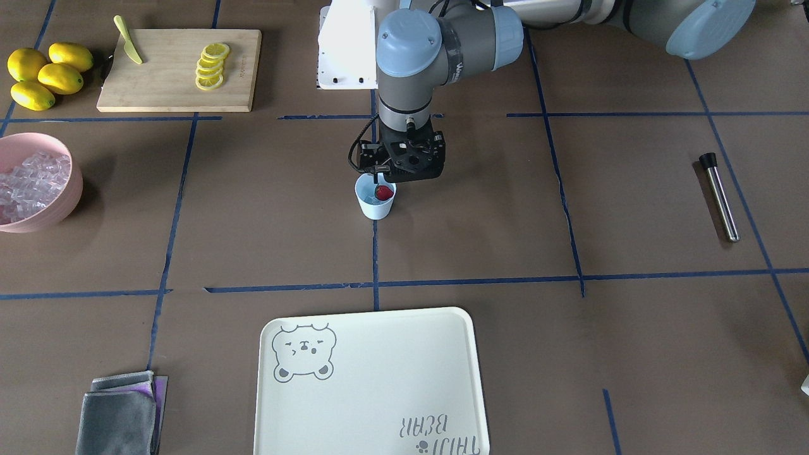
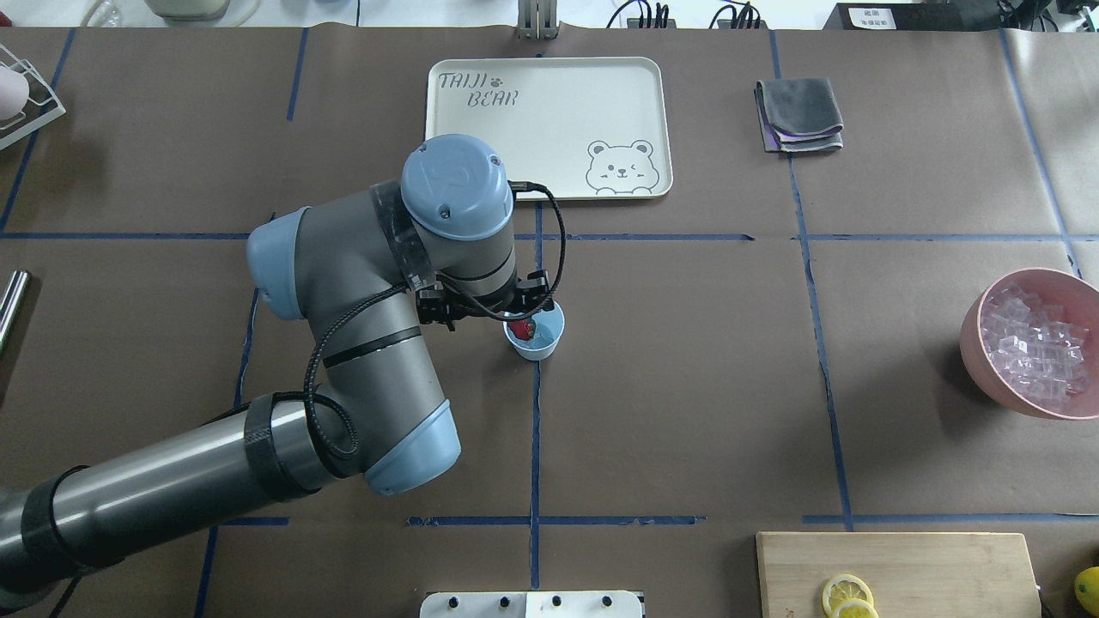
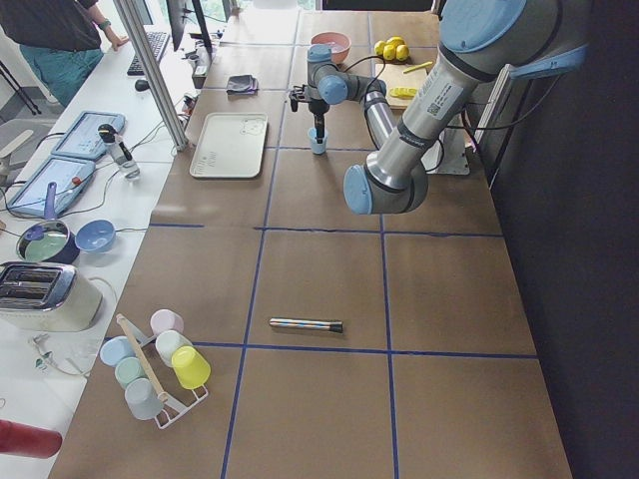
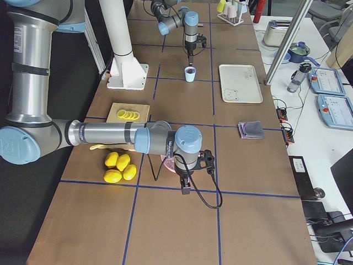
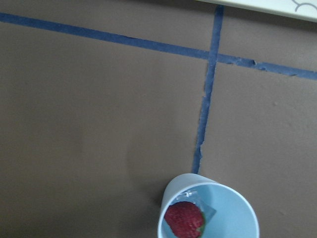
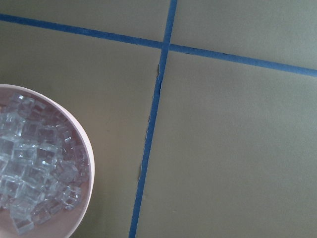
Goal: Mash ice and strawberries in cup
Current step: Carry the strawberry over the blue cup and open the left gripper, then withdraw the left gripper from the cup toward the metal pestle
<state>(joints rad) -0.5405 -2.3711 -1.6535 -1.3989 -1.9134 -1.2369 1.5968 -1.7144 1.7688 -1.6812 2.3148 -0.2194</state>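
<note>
ok, small light-blue tapered plastic cup (image 1: 375,202) stands mid brown surface (image 1: 505,221), holding one red strawberry (image 5: 183,220) and a clear ice cube (image 5: 208,209). left gripper (image 1: 380,182) hangs just above its rim, right gripper (image 4: 185,186) near the pink ice-filled bowl (image 1: 71,201). jaws' gap: cannot tell on either.

Down at the cup (image 1: 374,207), the left gripper (image 1: 382,181) has its fingertips tucked behind its own black body: can't tell how far they're open. The wrist view slices the cup off at the bottom edge. One cube of ice (image 5: 202,206) peeks from under the strawberry (image 5: 184,219), count unclear. The right gripper (image 4: 185,186) is too small to read, and it covers most of the pink bowl (image 4: 167,162).
</note>
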